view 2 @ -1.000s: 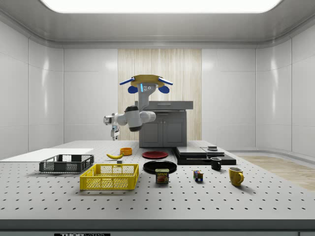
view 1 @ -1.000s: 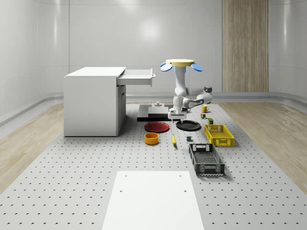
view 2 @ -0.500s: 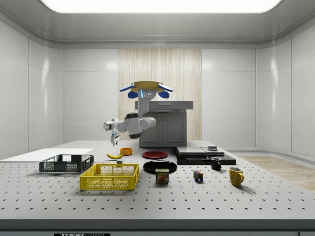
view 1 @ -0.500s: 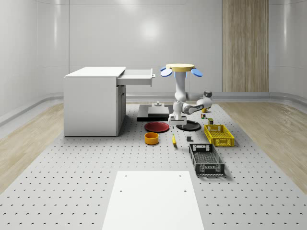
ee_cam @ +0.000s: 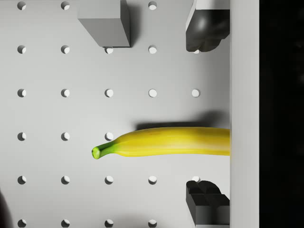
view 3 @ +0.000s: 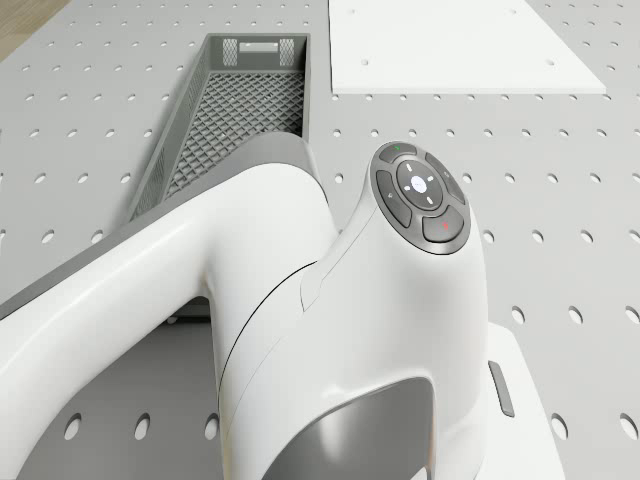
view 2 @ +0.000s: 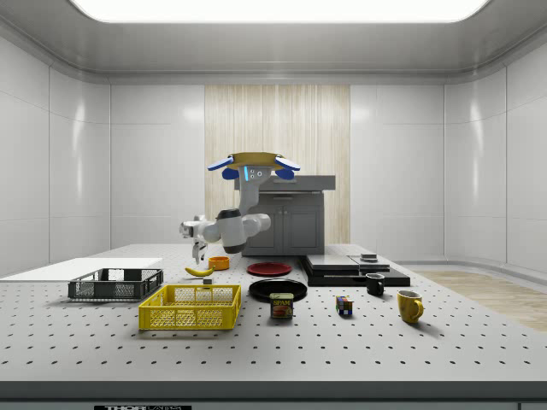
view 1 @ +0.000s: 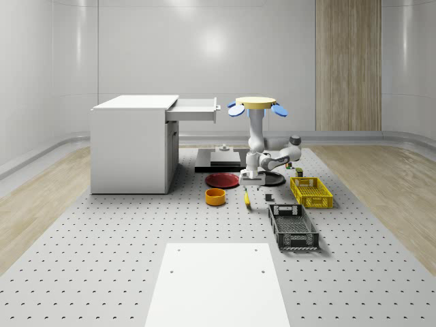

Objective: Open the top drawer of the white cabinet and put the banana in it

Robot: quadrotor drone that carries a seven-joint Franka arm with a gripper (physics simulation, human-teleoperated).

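The quadrotor drone [view 1: 255, 104] is seen hovering above the perforated grey tabletop [view 1: 136, 259] beside the white cabinet's [view 1: 129, 144] pulled-out top drawer [view 1: 196, 109]. The two-finger gripper [ee_cam: 207, 116] is held spread wide, just above the yellow banana [ee_cam: 166, 141] lying mid-tabletop.

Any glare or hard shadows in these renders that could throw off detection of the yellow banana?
Wrist view: the yellow banana is evenly lit, with one soft dark shadow alongside it on the perforated grey table; the gripper fingers stand apart on either side of it. Side view: bright ceiling light panel, soft sheen on the walls. Whole-scene view: a glare patch on the back wall, none on the banana.
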